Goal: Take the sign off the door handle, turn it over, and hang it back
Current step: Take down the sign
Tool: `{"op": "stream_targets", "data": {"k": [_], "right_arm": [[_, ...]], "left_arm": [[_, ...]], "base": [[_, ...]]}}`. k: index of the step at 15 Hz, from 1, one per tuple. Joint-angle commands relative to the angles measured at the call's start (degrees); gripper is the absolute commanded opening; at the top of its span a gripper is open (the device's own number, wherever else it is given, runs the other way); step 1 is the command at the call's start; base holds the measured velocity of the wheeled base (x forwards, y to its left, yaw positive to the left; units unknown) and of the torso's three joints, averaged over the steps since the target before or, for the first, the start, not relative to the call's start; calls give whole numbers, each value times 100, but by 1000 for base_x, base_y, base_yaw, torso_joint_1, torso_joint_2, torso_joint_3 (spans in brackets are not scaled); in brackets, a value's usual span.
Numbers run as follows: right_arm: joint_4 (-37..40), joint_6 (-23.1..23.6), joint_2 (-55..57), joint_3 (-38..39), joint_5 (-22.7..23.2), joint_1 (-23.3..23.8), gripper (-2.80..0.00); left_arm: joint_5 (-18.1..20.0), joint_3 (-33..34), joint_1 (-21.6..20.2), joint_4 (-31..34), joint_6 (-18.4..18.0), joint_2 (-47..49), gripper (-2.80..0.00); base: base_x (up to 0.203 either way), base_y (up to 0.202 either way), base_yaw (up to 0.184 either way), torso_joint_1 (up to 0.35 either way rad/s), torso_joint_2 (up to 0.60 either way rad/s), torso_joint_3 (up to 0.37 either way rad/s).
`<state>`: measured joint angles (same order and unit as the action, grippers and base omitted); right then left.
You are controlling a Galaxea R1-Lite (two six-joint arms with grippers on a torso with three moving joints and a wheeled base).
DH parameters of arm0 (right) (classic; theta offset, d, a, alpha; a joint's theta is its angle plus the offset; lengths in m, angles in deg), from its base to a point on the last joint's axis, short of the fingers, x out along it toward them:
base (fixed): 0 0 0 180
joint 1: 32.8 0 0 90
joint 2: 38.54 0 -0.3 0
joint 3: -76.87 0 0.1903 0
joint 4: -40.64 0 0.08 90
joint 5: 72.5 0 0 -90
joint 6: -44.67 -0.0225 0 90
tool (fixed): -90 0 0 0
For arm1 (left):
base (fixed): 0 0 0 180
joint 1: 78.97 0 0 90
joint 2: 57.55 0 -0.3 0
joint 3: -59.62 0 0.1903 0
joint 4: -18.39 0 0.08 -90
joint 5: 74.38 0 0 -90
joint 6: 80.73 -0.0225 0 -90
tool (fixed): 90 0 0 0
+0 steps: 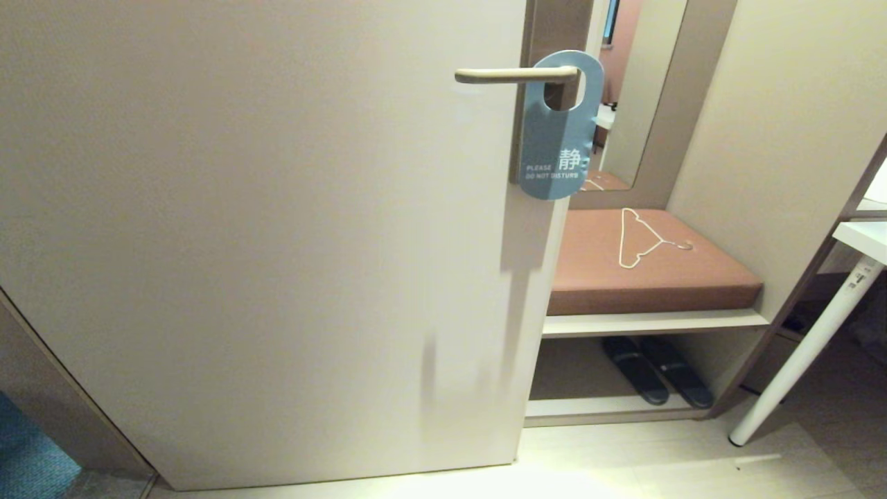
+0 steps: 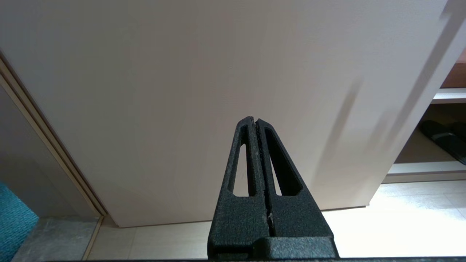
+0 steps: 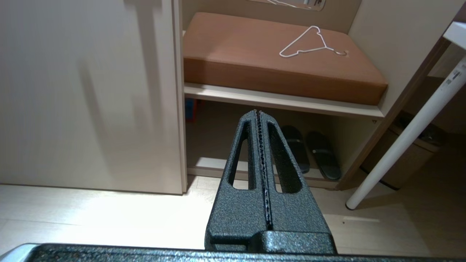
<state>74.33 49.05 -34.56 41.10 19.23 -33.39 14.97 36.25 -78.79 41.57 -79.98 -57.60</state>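
Sign [image 1: 558,132]: blue door hanger, blue face outward with white "PLEASE DO NOT DISTURB" lettering and one large Chinese character. It hangs by its round hole on the door handle, at the handle's root end, body drooping below and slightly tilted.
Door handle [image 1: 516,75]: slim horizontal lever, beige metal, on a tall narrow plate [image 1: 554,28] at the door's edge. Lever passes through the sign's hole.
Door [image 1: 263,229]: large pale panel filling most of the head view; nothing else on it.
Left claw [image 2: 255,122]: fingers pressed together, nothing between them. Points at the lower door panel, low down near the floor [image 2: 164,240], well apart from the sign.
Right claw [image 3: 259,113]: fingers pressed together, empty. Faces the open shelf below the bench; sign not visible in its wrist view.
Arms in head view: neither appears.
Surroundings: brown bench cushion [image 1: 651,270] beside the door carrying a white wire clothes hanger [image 1: 641,239]; dark slippers [image 1: 655,371] on the shelf below; white tabletop leg [image 1: 807,346] at the far right.
Progress: none of the three steps appears done. Sign not removed, not turned, blue side showing.
Remaining (judgement): raise a claw to handle height, spread it, lift the sign off the lever's free end, flip it, rehang it white side out.
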Motion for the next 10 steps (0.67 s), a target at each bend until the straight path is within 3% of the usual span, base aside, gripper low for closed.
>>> {"op": "stream_targets", "data": {"k": [1, 8, 10], "right_arm": [[-35, -2, 619, -249, 3, -28, -280], [-1304, -11, 3688, -1683, -211, -53, -280], [-1622, 3, 4572, -2262, -330, 135, -280]], "left_arm": [[-4, 0, -1, 1, 5, 5, -280], [-4, 0, -1, 1, 5, 5, -280], [-4, 0, -1, 1, 5, 5, -280]], "base": [[0, 0, 0, 0, 0, 0], [0, 0, 0, 0, 0, 0], [0, 0, 0, 0, 0, 0]]}}
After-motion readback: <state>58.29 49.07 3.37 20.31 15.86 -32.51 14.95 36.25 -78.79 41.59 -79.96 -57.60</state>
